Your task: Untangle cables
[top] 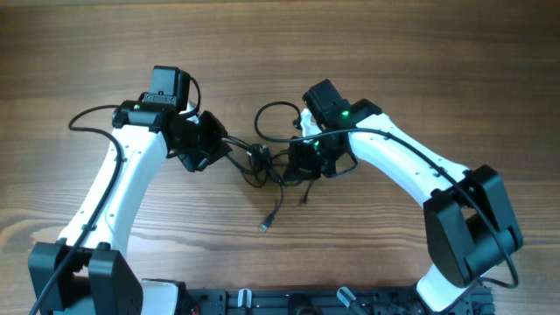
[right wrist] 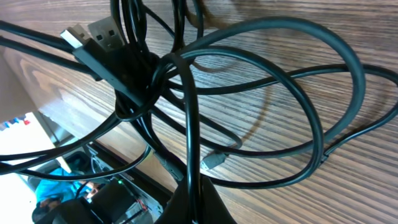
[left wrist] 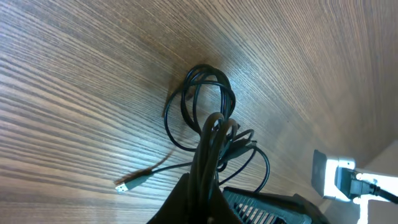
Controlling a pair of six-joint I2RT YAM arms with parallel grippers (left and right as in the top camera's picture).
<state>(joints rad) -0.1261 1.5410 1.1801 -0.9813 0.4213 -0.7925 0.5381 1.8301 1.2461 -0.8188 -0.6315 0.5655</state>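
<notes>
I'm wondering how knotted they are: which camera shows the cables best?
The right wrist view: the cables fill it, loops and crossings distinct. The left wrist view shows them smaller, bunched; overhead, just a small dark clump.

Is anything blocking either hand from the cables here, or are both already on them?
Nothing visible stands in the way. The left hand and the right hand are each shut on strands of the cables. The tangle is bunched between them over the wooden table.

L arm [top: 121,179], R arm [top: 395,159] bent inward; jaws clamped.
</notes>
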